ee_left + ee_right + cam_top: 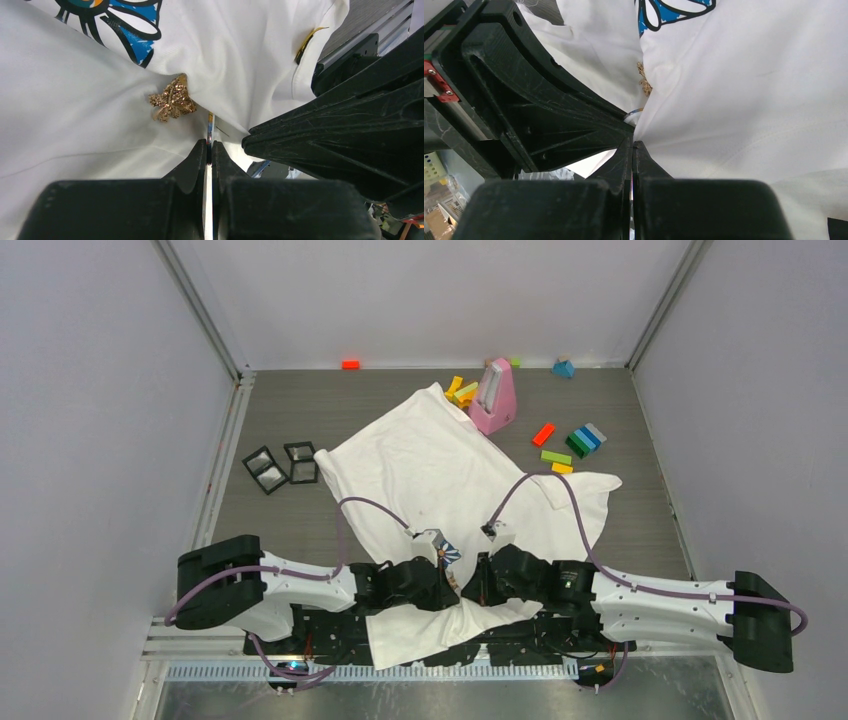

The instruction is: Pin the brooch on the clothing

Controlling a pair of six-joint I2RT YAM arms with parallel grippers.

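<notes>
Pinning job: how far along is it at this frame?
Not done yet: the gold brooch sits against the white T-shirt, tucked in a fold. In hand: the left gripper is shut on the brooch's pin and the right gripper is shut, apparently pinching fabric beside it. Left: the brooch still has to be fastened to the cloth. After that, both grippers probably need to let go.

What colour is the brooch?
Glittery gold brooch, clearest in the left wrist view against the white shirt.
</notes>
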